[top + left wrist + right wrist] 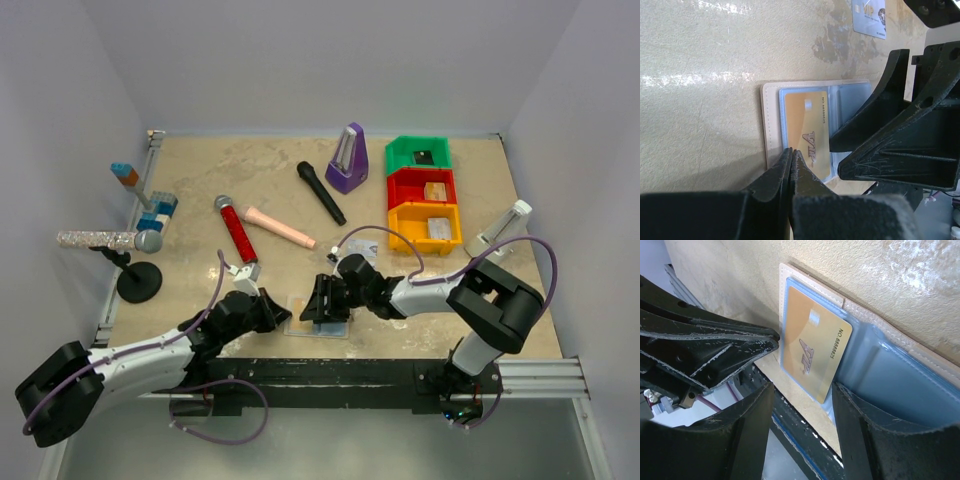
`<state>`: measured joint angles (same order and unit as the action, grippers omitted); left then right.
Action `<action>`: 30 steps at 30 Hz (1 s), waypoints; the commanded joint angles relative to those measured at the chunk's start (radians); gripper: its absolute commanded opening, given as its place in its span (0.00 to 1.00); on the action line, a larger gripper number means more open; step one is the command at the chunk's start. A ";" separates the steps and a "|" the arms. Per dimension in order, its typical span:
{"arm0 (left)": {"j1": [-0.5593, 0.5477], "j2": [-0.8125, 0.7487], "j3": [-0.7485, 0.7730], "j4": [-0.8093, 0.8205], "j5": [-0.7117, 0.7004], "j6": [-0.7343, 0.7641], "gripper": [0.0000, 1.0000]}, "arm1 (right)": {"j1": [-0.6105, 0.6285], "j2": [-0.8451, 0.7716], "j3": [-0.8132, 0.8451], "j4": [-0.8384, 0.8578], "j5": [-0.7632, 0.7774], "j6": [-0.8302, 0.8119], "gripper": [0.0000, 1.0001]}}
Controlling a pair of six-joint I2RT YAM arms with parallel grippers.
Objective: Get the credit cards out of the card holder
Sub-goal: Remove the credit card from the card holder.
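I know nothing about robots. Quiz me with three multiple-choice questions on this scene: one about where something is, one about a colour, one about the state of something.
1. Where is the gold VIP card?
A. lying loose on the table
B. in a pocket of the open card holder
C. held up in the air

2. What colour is the metronome?
A. green
B. red
C. purple

3. How do the jaws of the right end effector stand?
A. open
B. shut on the card
C. out of view

Answers:
1 B: the card sits tucked in a light blue pocket of the holder, which lies open and flat on the table.
2 C: the top view shows a purple body.
3 A: the right wrist view shows its two fingers apart, one on each side of the card's end.
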<state>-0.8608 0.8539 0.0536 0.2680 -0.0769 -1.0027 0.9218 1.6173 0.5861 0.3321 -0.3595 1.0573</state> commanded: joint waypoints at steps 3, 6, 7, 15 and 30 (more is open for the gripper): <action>-0.006 0.023 -0.035 0.034 -0.018 0.012 0.00 | -0.006 -0.005 -0.019 0.008 0.036 -0.013 0.55; -0.006 0.048 -0.035 0.050 -0.014 0.012 0.00 | -0.006 -0.008 -0.034 0.051 0.033 -0.005 0.56; -0.006 0.059 -0.034 0.053 -0.012 0.012 0.00 | -0.006 -0.011 -0.038 0.065 0.031 -0.003 0.56; -0.006 0.112 -0.041 0.082 0.000 0.010 0.00 | -0.006 -0.008 -0.066 0.179 0.013 0.009 0.56; -0.007 0.112 -0.054 0.092 0.005 0.003 0.00 | -0.006 0.044 -0.120 0.488 -0.050 0.046 0.56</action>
<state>-0.8604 0.9585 0.0540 0.3412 -0.0792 -1.0031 0.9211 1.6379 0.4629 0.6632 -0.3683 1.0843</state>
